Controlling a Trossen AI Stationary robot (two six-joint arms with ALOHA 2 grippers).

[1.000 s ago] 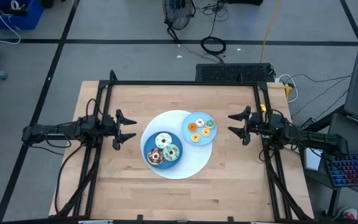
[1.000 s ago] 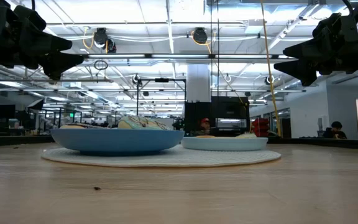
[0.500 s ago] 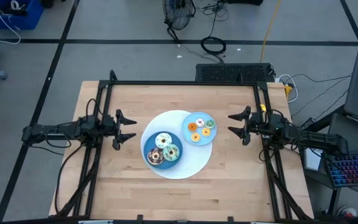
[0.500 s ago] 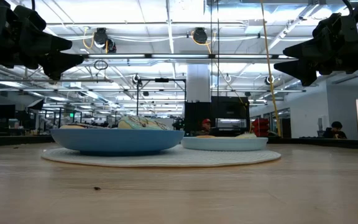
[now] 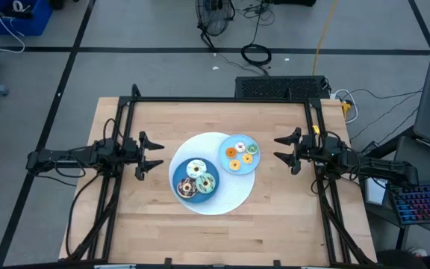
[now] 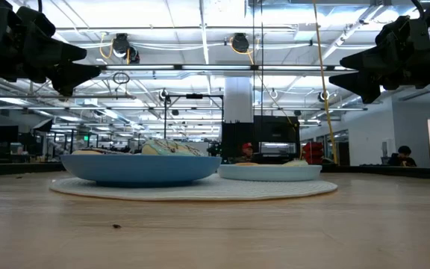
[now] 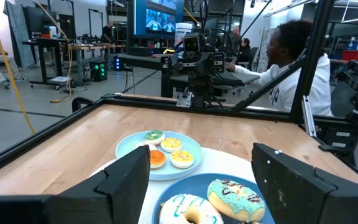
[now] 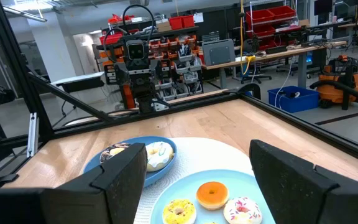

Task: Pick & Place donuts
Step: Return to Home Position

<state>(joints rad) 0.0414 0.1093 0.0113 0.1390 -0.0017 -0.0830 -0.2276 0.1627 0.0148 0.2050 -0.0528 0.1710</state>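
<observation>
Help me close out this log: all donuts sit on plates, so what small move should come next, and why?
Probably just hold position: the donuts lie on the dark blue plate and light blue plate, while the left pincer and right pincer hang open, empty, clear on either side.

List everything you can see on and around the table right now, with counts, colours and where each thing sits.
Table: one, light wood, under everything.
Mat: one, white, round, table centre.
Dark blue plate: one, on the mat, nearer the left arm.
Light blue plate: one, on the mat's right-arm side.
Large donuts: three, white, brown, green, on the dark blue plate.
Small donuts: about five, pink, orange, yellow, green, on the light blue plate.
Person: one, white top, seated beyond the table.
Left gripper: one, dark, fingers open, empty, beside the mat.
Right gripper: one, dark, fingers open, empty, opposite side.
</observation>
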